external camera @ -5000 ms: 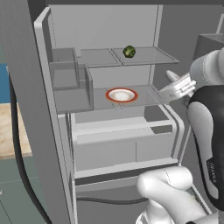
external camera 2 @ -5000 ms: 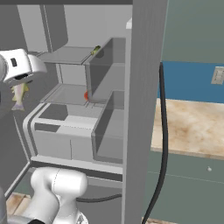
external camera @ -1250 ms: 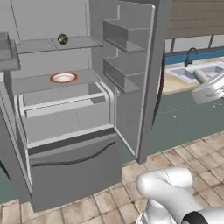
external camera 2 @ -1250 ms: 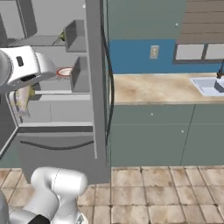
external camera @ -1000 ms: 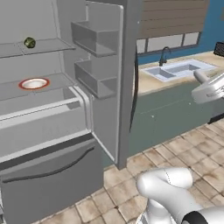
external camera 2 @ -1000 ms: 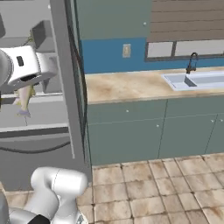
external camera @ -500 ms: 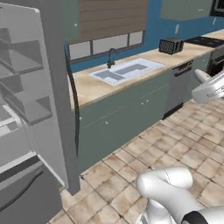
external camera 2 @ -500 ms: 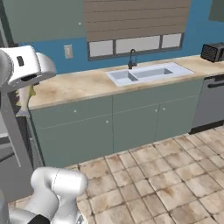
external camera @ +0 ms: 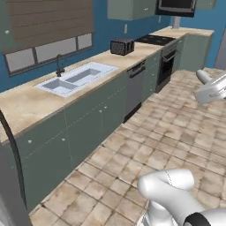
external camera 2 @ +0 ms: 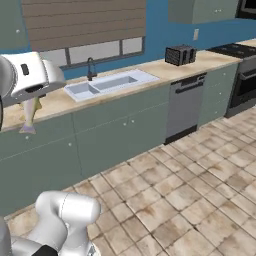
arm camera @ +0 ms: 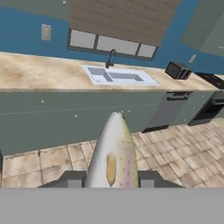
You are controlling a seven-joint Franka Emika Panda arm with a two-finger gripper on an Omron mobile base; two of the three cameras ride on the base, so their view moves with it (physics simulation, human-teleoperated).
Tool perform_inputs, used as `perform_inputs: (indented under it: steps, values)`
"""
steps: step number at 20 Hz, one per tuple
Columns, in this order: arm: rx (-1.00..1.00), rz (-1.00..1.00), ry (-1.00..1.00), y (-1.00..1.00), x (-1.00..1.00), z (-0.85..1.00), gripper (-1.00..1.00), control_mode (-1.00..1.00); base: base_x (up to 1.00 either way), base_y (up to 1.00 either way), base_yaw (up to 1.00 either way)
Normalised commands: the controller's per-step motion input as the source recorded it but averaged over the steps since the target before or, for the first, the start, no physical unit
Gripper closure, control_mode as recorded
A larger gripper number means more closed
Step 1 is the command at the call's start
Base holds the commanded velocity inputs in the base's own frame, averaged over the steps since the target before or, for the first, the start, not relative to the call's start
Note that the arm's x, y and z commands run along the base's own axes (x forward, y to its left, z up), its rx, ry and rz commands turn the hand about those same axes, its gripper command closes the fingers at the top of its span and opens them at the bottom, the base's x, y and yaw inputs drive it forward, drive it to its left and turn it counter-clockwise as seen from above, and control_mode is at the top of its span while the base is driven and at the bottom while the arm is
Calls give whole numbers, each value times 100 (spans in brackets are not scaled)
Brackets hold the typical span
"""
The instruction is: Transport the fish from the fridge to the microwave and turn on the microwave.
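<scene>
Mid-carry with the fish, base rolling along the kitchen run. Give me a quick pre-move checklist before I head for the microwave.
1. Fish in the gripper: ok, it sits between the fingertips, and hangs below the hand in the right base view.
2. Fish intact and fully clear of the counter: ok.
3. Microwave located: ok, mounted above the stove.
4. Microwave door open: cannot tell.
5. Tiled floor toward the stove free of obstacles: ok.

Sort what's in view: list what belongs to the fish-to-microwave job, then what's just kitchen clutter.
Job:
- slender white, yellow-green and pink fish, gripped in the gripper
- black microwave, mounted high above the stove

Bystanders:
- white sink with dark tap
- black toaster
- black stove
- grey dishwasher
</scene>
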Motion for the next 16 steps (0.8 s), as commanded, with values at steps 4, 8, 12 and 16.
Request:
perform_inputs:
  steps: [4, 8, 12, 16]
  values:
    - [0, 0, 0, 0, 0, 0, 100, 100, 36, -57, -38]
    - [0, 0, 0, 0, 0, 0, 100, 100, 69, -61, -29]
    - [0, 0, 0, 0, 0, 0, 100, 100, 91, -61, -26]
    - [0, 0, 0, 0, 0, 0, 100, 100, 99, -57, -23]
